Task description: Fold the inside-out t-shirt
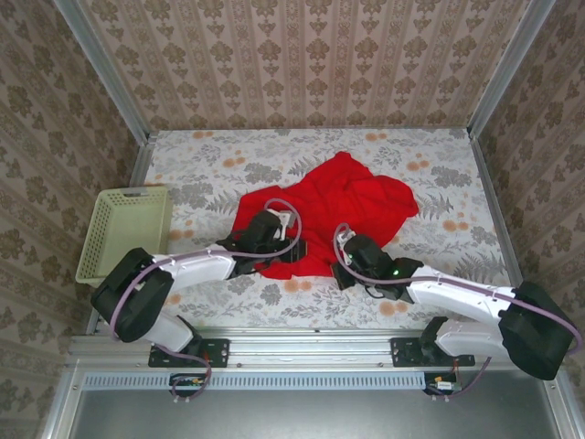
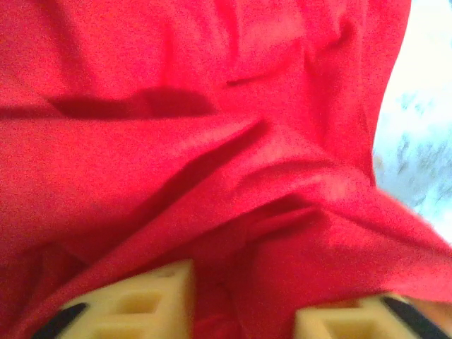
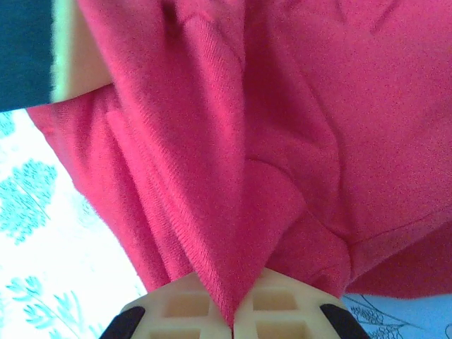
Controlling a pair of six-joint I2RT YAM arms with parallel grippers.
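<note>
The right tool [image 3: 233,311] is pressed together on a ridge of the inside-out t-shirt [image 1: 352,203], a plain bright red garment of soft cloth. In the right wrist view a narrow fold runs down between its pale yellow fingers [image 3: 185,305] and is pinched there. This looks like a hold on the near hem, taken so that edge can be lifted and carried over.

The left tool [image 2: 244,311] stands spread, with red cloth bunched loosely in the gap between its fingers [image 2: 145,300]. Whether it is letting go or about to close cannot be told. It sits low on the near left part of the shirt.

From above, both tools meet the shirt along its near edge, the left tool [image 1: 274,242] at the left and the right tool [image 1: 352,259] at the right. The shirt lies crumpled and spread in the middle of the floral-patterned table [image 1: 457,183], with no tidy fold made yet.

A pale yellow-green plastic lattice basket [image 1: 137,190] sits at the table's left edge, well apart from the shirt. Nothing can be seen inside it, and no cloth hangs over its rim.
</note>
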